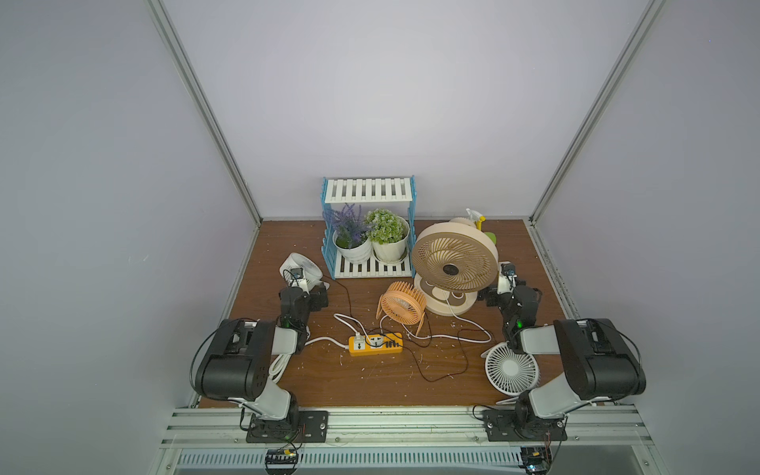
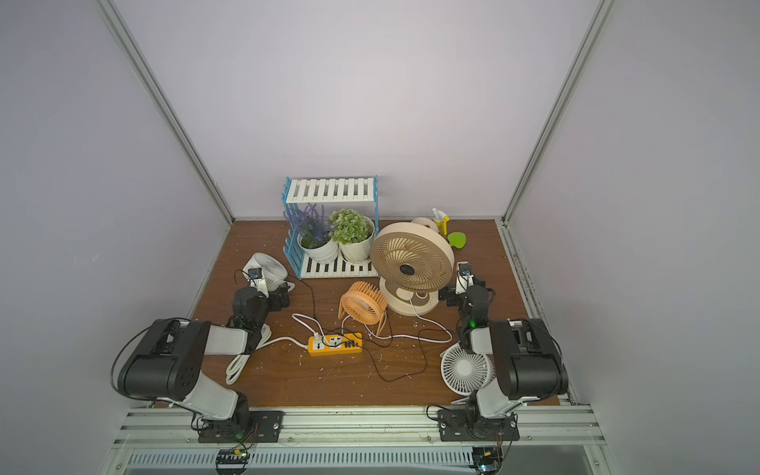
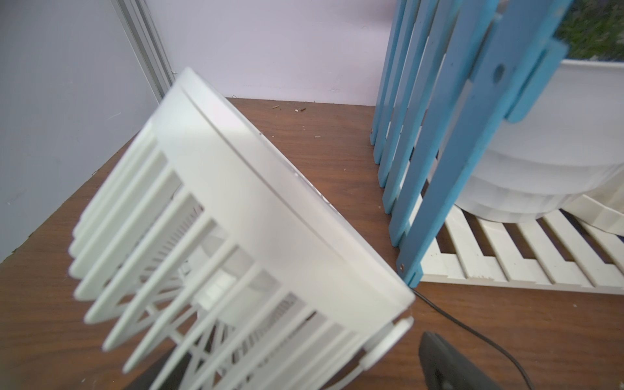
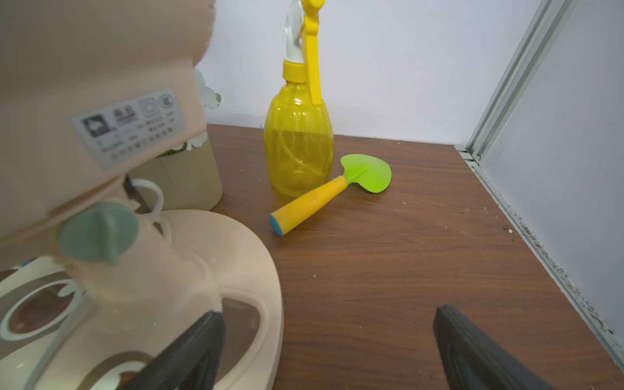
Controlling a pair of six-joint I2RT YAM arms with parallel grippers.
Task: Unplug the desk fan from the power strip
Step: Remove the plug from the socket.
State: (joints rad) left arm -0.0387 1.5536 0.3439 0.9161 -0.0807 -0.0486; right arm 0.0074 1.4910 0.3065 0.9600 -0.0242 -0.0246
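Observation:
The orange-yellow power strip [image 1: 375, 345] [image 2: 335, 345] lies flat in the middle of the wooden table. A white plug [image 1: 360, 338] sits in one of its sockets and black plugs fill its small ports. The large beige desk fan [image 1: 454, 261] [image 4: 101, 101] stands at the back right, and its white cord [image 1: 473, 325] trails toward the strip. My right gripper [image 1: 506, 288] [image 4: 327, 314] is open beside the fan's base, one finger over the rim. My left gripper [image 1: 306, 290] [image 3: 297, 354] is open close in front of a small white fan [image 3: 236, 219]. Both are far from the strip.
A blue and white rack [image 1: 370, 230] holds two potted plants at the back. A small orange fan [image 1: 402, 306] stands behind the strip. Another white fan [image 1: 511, 368] lies front right. A yellow spray bottle [image 4: 299, 135] and a green trowel [image 4: 337, 189] sit back right. Cords cross the table.

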